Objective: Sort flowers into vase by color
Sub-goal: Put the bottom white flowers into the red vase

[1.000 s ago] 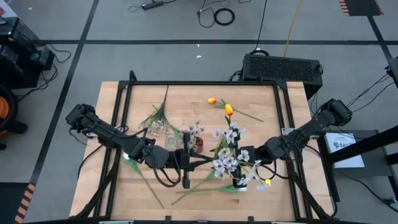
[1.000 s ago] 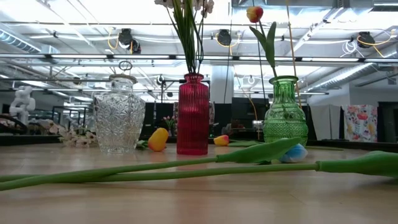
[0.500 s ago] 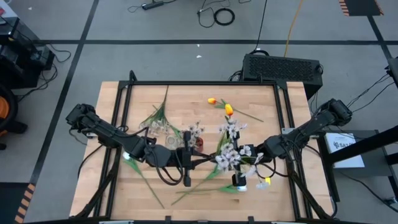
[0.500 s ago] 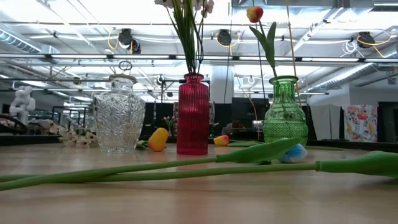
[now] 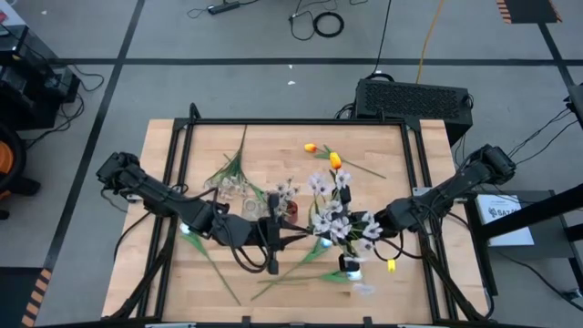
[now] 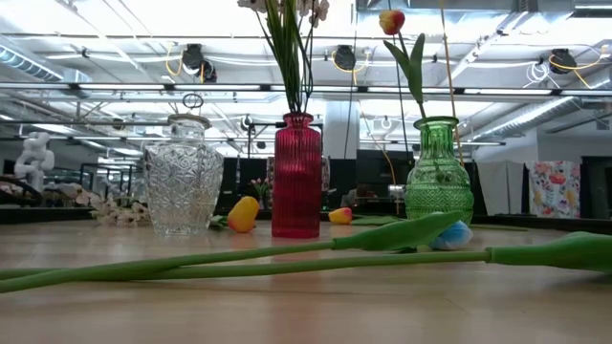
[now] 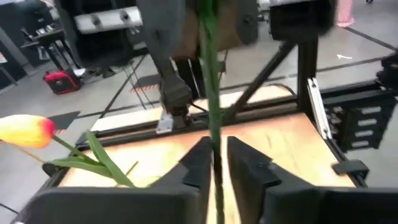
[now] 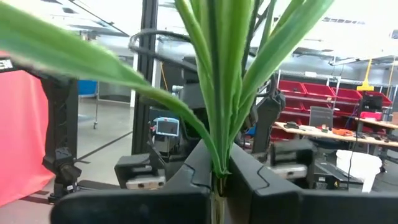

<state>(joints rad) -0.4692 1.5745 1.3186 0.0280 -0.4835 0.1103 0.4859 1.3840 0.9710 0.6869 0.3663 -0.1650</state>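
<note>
Here, right gripper clamped on blossom spray stem, mid-table beside red vase. Left gripper opening around thin green stem. Orange tulip stood in green vase.

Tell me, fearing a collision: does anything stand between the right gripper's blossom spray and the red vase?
Nothing visible between the blossom spray in the right gripper and the red vase; the left gripper, releasing a stem, sits beside that vase.
</note>
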